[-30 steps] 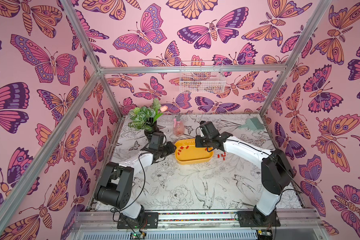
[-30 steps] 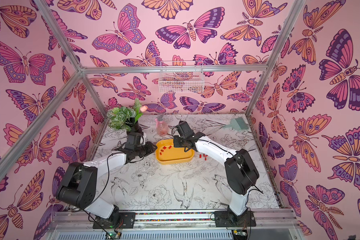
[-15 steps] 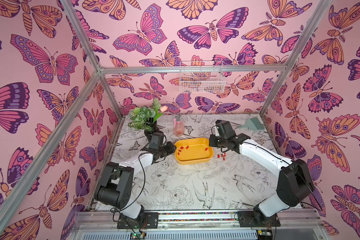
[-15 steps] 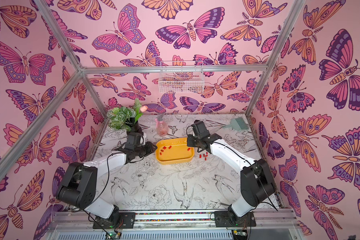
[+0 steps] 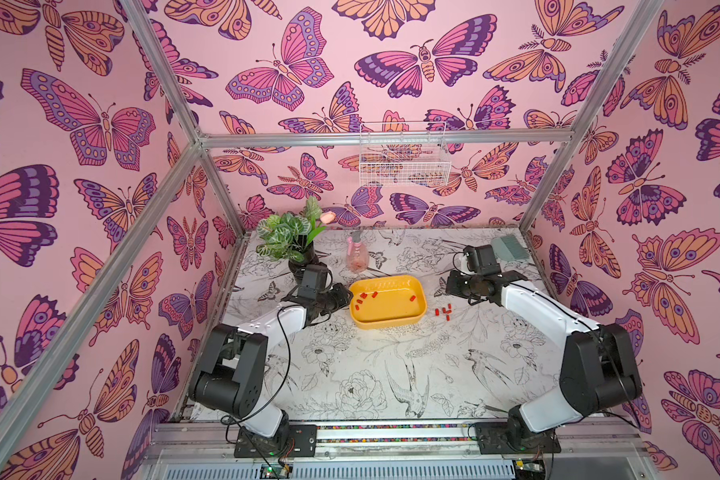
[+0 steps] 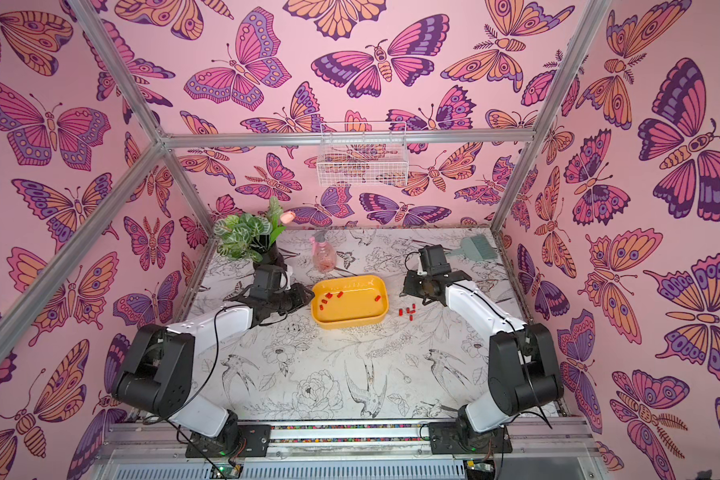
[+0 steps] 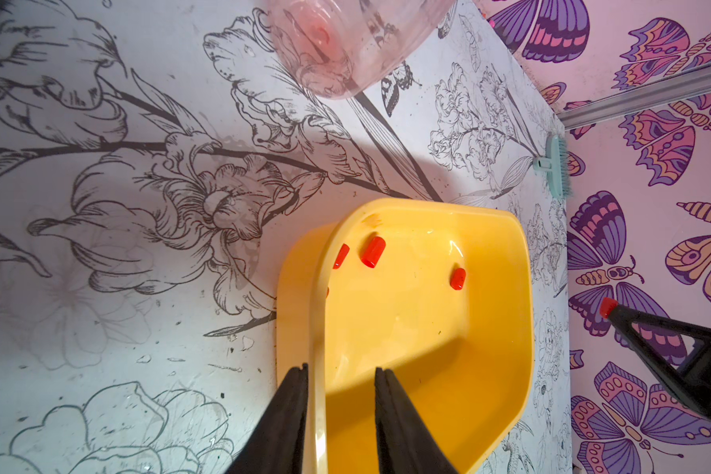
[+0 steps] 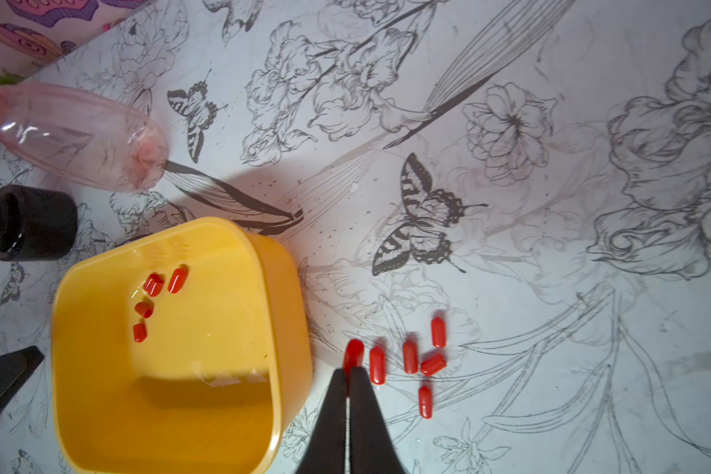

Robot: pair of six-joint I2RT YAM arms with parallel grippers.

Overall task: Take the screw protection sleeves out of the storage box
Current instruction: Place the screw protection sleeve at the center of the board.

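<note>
- Right gripper [image 8: 349, 371] has swung out of the storage box [image 5: 387, 323] since a second ago. It now hangs over the table [image 5: 371, 374], just right of the box's right wall.
- Nearest on that side, five screw protection sleeves [image 8: 410, 357] lie loose on the table in a small cluster, close to the box but apart from it.
- Just beside that cluster, the right gripper's jaws are pressed together on one more red sleeve [image 8: 353, 352]. It sticks out past the tips, its long axis roughly in line with the fingers, between the box wall and the cluster. The drop spot looks to be straight below the jaws.
- At the box's left end, the left gripper [image 7: 340, 371] straddles the rim with one finger outside and one inside, narrowly spread. It appears to sit loosely around the wall and steady the box.
- Farther in, the remaining sleeves [image 8: 153, 284] sit mostly in the box's far-left part, with one alone toward the right end [image 7: 457, 279]. They lie at mixed angles. The left arm is nearer but occupied, so the right arm would have to reach across.
</note>
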